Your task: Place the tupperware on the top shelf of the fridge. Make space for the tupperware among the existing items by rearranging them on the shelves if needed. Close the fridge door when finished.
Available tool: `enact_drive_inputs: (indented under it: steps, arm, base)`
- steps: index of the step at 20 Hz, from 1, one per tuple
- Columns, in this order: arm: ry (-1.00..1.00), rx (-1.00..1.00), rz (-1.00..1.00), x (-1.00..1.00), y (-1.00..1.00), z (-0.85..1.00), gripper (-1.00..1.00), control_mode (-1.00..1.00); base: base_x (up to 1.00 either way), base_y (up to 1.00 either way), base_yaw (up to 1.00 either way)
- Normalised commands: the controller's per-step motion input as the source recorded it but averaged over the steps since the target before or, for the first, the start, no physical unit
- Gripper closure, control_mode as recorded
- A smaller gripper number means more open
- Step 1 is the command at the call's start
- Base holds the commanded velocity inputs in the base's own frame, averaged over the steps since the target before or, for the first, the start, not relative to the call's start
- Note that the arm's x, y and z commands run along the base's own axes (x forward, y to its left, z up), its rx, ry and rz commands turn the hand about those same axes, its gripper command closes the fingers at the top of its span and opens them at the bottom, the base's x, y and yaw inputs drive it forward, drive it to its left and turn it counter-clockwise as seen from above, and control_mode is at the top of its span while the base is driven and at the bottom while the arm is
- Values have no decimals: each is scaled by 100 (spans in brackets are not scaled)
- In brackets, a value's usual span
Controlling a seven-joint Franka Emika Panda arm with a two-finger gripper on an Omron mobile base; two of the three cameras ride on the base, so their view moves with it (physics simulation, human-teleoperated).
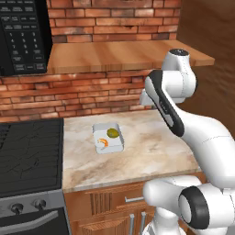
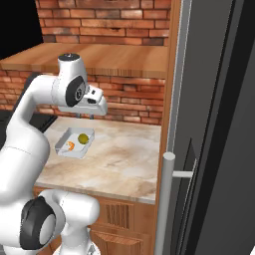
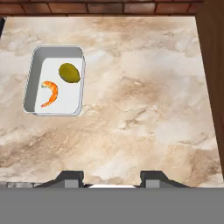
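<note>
Your first job is the pickup: the tupperware [image 3: 54,81], a shallow white rectangular container with rounded corners holding an olive-green ball and an orange curved piece of food, sits flat on the beige marbled stone counter [image 3: 144,100], towards its left half and clear of the red brick wall [image 1: 92,92] behind it. The gripper [image 3: 112,178] hangs high above the counter, looking straight down, its two dark fingers set wide apart with nothing between them; the container lies well off to the left of the line between them. Bring the hand over the container before you descend, and turn the wrist so the fingers can straddle one thin wall, or span the short sides if the opening allows. Come down slowly, since the rim is low and a glancing touch would likely slide the container on the smooth stone. Keep it level when you lift, as the ball may roll. The tall grey fridge [image 2: 214,124] stands to the right, beyond the wooden side panel [image 2: 172,99].
</note>
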Motion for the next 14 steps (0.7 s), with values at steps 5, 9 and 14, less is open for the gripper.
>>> enact_drive_inputs:
  steps: [5, 9, 14]
  arm:
    - [-11, -11, -6, -12, 60, -15, -100, -100]
    - [-28, 0, -43, -28, 69, -47, -100, -100]
    - [-15, 10, -56, -24, 61, -45, -100, -100]
  base:
    - [0, 0, 0]
    - [0, 0, 0]
    - [0, 0, 0]
